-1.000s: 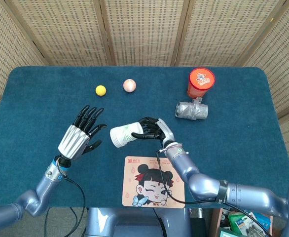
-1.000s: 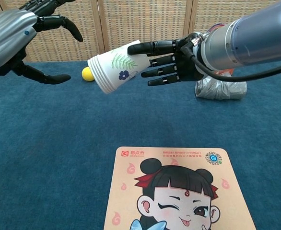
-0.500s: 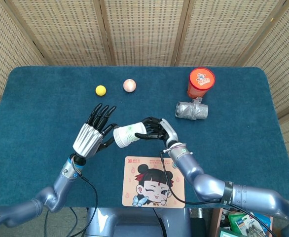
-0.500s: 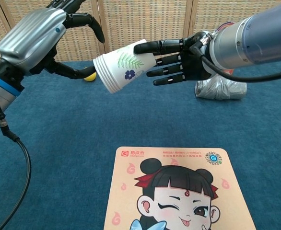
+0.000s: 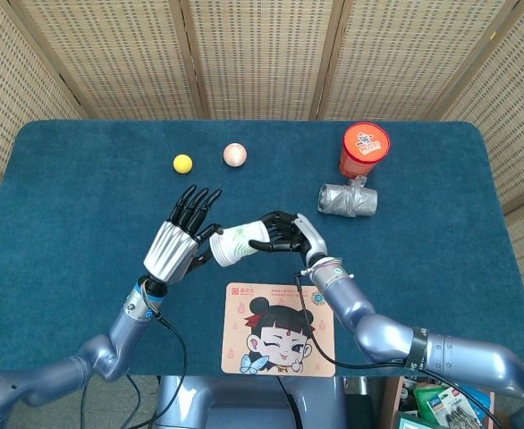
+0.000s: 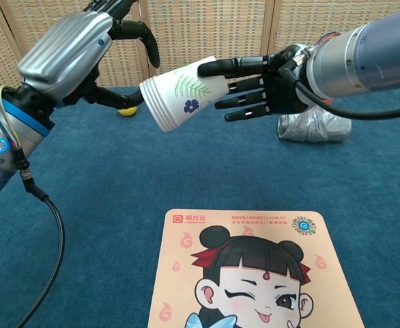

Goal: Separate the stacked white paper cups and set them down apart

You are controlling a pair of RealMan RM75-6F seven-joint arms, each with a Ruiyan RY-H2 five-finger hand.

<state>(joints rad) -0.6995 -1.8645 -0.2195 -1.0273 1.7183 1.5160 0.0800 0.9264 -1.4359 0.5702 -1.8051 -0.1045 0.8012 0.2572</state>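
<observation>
Our right hand (image 6: pixel 258 85) pinches the stacked cups (image 6: pixel 179 96) sideways above the desk's (image 5: pixel 65 179) middle; our left hand (image 6: pixel 84 51), fingers spread, reaches their rims. Nothing's separated yet, and both cups are yet to be set down.

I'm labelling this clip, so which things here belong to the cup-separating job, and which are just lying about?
Part of the job:
- stacked white paper cups, held sideways above the table
- right robot hand, holding the stack
- left robot hand, open beside the stack's rims

Just lying about:
- yellow ball
- pink ball
- red can
- crumpled silver bag
- cartoon mat
</observation>
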